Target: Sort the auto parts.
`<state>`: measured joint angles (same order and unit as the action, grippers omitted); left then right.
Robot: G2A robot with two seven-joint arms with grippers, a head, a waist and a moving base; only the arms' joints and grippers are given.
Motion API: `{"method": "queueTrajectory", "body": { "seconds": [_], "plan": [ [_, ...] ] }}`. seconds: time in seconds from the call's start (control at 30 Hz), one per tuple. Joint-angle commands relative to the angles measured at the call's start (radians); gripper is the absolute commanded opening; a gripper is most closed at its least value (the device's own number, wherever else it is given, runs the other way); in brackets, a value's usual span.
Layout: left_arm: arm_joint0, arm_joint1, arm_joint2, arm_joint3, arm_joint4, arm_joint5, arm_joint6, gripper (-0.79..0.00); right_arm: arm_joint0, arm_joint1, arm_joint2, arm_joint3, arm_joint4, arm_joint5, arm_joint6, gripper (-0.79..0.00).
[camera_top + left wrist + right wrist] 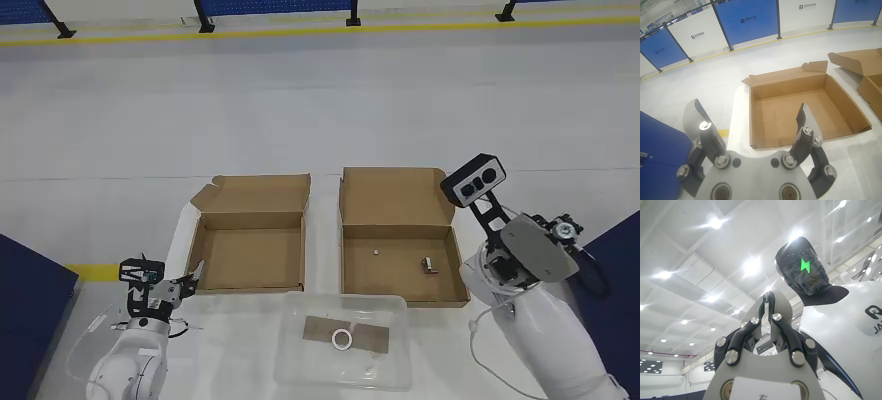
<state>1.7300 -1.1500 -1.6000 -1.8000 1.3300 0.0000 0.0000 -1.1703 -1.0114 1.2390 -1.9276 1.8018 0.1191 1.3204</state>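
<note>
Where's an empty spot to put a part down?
The left box floor is bare. The right box has room between its tiny block and bracket. The clear tub holds a ring on a cardboard strip, so it's tighter.

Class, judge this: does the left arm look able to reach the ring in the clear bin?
Likely yes: the left tool is open, the ring lies in the clear bin with no lid apparent, and nothing stands between them.

Ring [342,339] in bin [292,376]; L box [250,258], R box [392,276] behind.
</note>
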Motion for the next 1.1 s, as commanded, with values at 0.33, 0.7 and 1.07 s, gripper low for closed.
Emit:
{"method": "queueTrajectory", "body": {
  "seconds": [0.33, 0.7, 1.07],
  "plan": [
    [0.0, 0.0, 0.0, 0.0, 0.0, 0.0, 0.0, 0.0, -0.001, -0.02, 0.028, -0.007, -0.062, 0.021, -0.013, -0.785],
    [0.0, 0.0, 0.0, 0.0, 0.0, 0.0, 0.0, 0.0, -0.008, -0.036, 0.049, -0.007, -0.098, 0.036, -0.019, -0.785],
    [0.0, 0.0, 0.0, 0.0, 0.0, 0.0, 0.0, 0.0, -0.011, -0.045, 0.087, -0.008, -0.187, 0.063, -0.028, -0.785]
  ]
}}
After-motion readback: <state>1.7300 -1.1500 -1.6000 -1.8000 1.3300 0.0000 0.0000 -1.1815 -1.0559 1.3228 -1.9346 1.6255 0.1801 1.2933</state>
